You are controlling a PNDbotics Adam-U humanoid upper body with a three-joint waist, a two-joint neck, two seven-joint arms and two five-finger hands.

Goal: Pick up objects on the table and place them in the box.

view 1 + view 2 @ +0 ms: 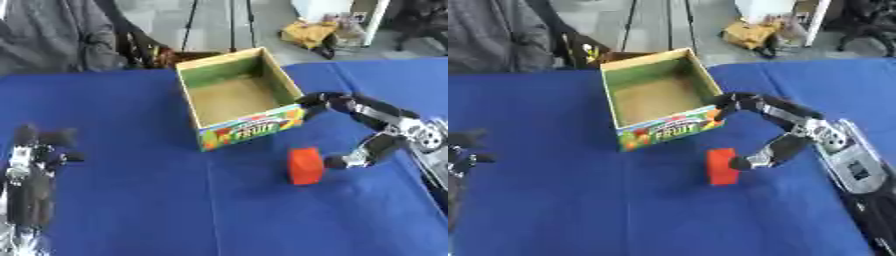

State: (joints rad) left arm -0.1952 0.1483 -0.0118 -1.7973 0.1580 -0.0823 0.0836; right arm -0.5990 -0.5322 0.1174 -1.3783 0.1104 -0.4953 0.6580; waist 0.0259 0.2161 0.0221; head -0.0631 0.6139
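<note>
Red block (305,165) beside right robot hand (378,131)

Red block (306,165) is being seen standing upright on blue counter (175,210), just in front of open cardboard fruit box (238,95), interior showing bare.

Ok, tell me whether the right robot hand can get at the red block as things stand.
Probably yes. The right robot hand is open right beside the red block, thumb at its side, fingers arched over toward the box. Nothing lies between them on the blue cloth.
</note>
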